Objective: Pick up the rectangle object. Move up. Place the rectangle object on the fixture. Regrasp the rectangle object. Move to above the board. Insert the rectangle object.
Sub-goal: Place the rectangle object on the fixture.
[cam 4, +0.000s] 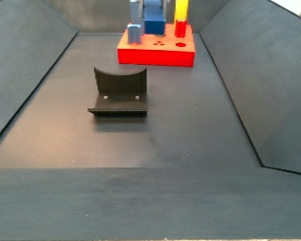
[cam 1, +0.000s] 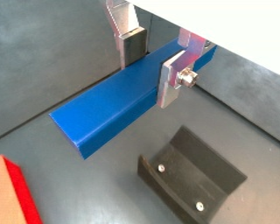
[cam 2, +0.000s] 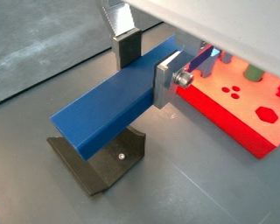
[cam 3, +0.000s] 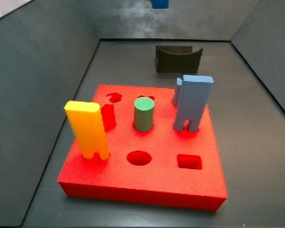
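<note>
The gripper hangs above the floor, its fingers on either side of the rectangle object, which lies level between them and reaches out well past them, clear of the floor. In a wrist view the fixture sits on the floor under the bar's free end, and the board lies beyond the fingers. In a side view the fixture stands nearer, the board farther back, well apart. In a side view five pieces stand upright in the board, among them the two-legged block left, the cylinder middle, another two-legged block right, with the fixture behind.
</note>
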Robot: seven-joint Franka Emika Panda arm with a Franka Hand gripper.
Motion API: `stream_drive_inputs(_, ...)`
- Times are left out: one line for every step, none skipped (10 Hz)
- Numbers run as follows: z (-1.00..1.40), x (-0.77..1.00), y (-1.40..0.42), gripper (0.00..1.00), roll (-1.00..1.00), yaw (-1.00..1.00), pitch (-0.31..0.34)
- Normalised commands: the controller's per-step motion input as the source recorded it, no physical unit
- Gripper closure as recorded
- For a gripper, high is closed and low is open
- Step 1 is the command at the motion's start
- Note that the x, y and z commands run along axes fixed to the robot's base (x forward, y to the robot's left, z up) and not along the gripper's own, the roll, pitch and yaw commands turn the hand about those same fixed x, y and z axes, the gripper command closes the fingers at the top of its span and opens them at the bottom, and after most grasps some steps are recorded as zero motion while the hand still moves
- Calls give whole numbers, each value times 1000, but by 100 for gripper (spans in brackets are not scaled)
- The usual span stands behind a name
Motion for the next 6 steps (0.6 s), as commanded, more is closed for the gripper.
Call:
stream_drive_inputs(-233,1000,225,100,-1000,-94,-25)
stream_drive_inputs(-190,1000,205,100,-1000,-96,-26)
stream_drive_inputs(-122,934,124,100,-1000,-96,-19)
stream_drive_inputs(-52,811,79,100,-1000,-95,6)
stream_drive_inputs(-26,733,65,100,-1000,-95,24)
stream_drive_inputs(-21,637,53,100,-1000,-99,40)
